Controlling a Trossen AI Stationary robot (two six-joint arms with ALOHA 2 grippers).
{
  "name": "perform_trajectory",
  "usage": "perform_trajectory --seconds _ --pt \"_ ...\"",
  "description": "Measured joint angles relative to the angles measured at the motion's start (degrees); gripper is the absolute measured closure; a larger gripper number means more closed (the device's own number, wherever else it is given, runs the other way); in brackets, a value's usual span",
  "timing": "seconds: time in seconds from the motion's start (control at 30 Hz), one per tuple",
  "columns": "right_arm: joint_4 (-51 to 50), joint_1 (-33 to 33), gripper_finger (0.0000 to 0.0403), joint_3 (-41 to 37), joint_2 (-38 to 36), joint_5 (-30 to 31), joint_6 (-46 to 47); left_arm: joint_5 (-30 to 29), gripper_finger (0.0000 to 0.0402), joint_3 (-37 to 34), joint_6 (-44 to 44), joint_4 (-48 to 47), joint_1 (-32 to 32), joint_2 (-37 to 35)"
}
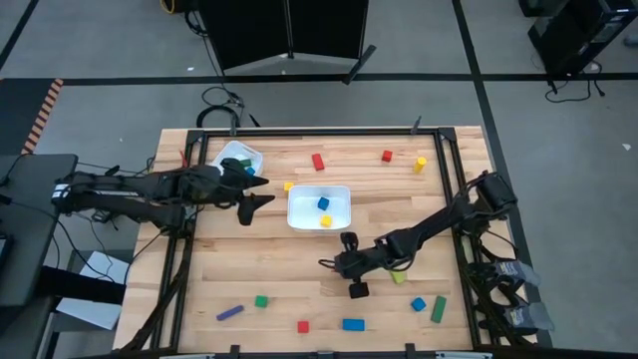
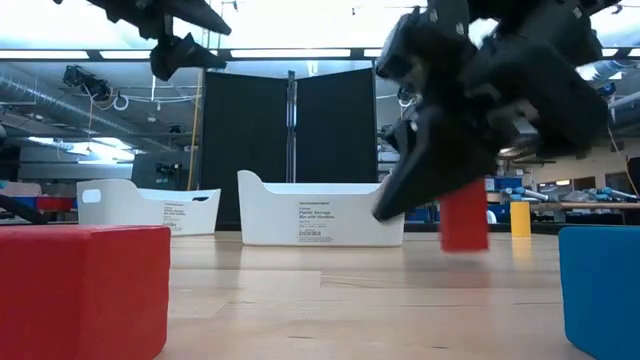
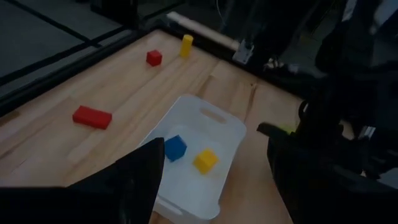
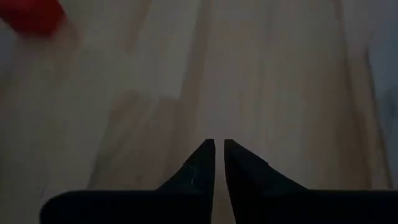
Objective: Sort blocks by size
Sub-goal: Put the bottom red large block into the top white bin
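The right gripper (image 1: 326, 263) hangs low over the middle of the counter (image 1: 229, 274), its fingers (image 4: 202, 163) pressed together with nothing between them; the right wrist view shows only bare wood under the tips and a blurred red shape at the edge. The left gripper (image 1: 251, 187) hovers between the two trays, fingers spread and empty.

The near tray (image 1: 339, 194), at the counter's centre, holds a blue cube (image 1: 323, 203) and a yellow cube (image 1: 326, 220), close together but apart. The far tray (image 1: 237, 156) sits toward the back left corner, partly under the left arm, with something blue in it that is hard to make out.

Other blocks lie scattered. Along the back: a red bar (image 1: 318, 162), a red cube (image 1: 387, 156), a yellow block (image 1: 421, 164) standing upright, and a small yellow cube (image 1: 288, 185) just beside the near tray. Along the front: a purple bar (image 1: 229, 312), a green cube (image 1: 261, 300), a second red cube (image 1: 303, 326), a blue bar (image 1: 353, 324), a second blue cube (image 1: 419, 304) and a green bar (image 1: 439, 308). A yellow-green block (image 1: 399, 277) lies partly under the right arm.
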Motion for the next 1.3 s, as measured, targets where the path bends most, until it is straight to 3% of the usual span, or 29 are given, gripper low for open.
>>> perform_trajectory --seconds 0.13,0.3,0.6,1.03,1.3 --pt "1.0 -1.8 0.0363 3.0 -0.7 0.0 -1.7 0.0 0.0110 0.0 -0.9 1.6 0.0 -3.3" --pt "-5.8 -3.5 0.0363 7.1 -0.8 -0.8 -4.5 0.0 0.0110 0.0 -0.9 1.0 -0.1 -7.6" --pt "-3.9 -8.1 0.0363 15.0 -1.3 -1.2 -12.0 0.2 0.0110 0.0 0.5 4.7 -1.3 -10.7" --pt "29.2 -23.4 0.0363 17.1 3.1 -4.4 -12.6 4.0 0.0110 0.1 1.7 21.3 -1.3 -14.7" --pt "34.4 -27.5 0.0363 34.9 19.6 -7.6 -9.6 5.7 0.0110 0.1 1.5 25.2 -1.5 -15.4"
